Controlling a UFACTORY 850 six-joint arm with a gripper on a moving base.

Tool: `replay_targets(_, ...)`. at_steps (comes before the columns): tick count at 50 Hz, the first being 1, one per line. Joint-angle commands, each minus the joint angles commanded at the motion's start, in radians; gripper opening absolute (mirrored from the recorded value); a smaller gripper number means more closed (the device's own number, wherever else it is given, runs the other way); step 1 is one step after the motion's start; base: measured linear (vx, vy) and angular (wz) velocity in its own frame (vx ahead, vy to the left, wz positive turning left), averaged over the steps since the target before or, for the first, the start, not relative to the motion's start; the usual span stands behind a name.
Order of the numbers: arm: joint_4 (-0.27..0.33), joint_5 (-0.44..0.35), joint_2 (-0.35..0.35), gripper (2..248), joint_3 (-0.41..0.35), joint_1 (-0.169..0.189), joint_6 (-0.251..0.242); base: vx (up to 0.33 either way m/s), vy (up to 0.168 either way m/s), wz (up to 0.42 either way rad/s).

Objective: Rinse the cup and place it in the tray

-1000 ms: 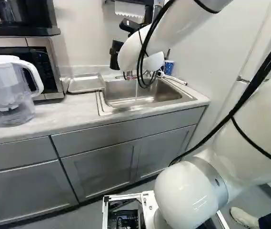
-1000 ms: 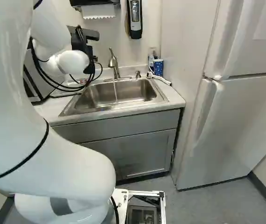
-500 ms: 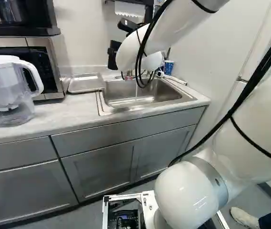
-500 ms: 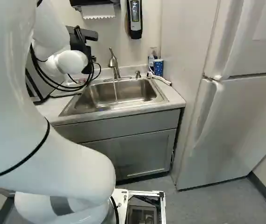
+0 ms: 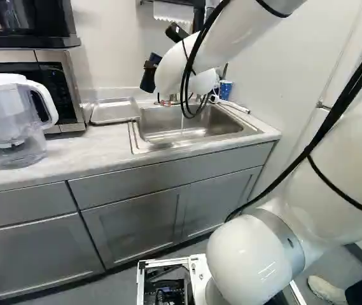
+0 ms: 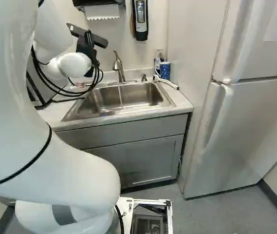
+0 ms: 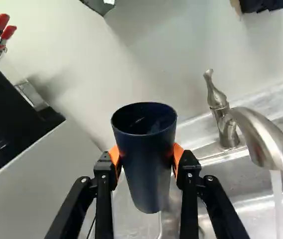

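Pale worktop (image 5: 72,149) borders the sink (image 5: 193,142), with the wall (image 5: 114,70) behind it, the refrigerator (image 6: 250,122) to its right and the tray (image 5: 115,112) just beside its left edge. Gripped between both pads of the tool (image 5: 149,65), the dark blue cup (image 7: 148,169) hangs near the sink's back left corner, apart from the water (image 7: 277,199) falling into it.

The pale countertop (image 5: 72,155) carried 1 lidded water pitcher (image 5: 9,121) and 1 microwave (image 5: 56,82), both left of the gripper (image 5: 149,66). 1 metal tray (image 5: 114,110) lay lower and left of it. To its right, 1 steel sink (image 6: 167,100) was set in, 1 faucet (image 6: 119,66) behind. Farther right stood 1 blue patterned cup (image 6: 165,70) beside 1 bottle (image 6: 157,62).
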State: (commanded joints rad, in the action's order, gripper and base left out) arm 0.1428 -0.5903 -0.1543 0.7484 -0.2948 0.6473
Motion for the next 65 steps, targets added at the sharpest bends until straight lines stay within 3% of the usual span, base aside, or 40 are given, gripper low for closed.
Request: replay_targets(65,0.000,0.000,0.000,121,0.000,0.000,0.683,0.000,0.000,0.000)
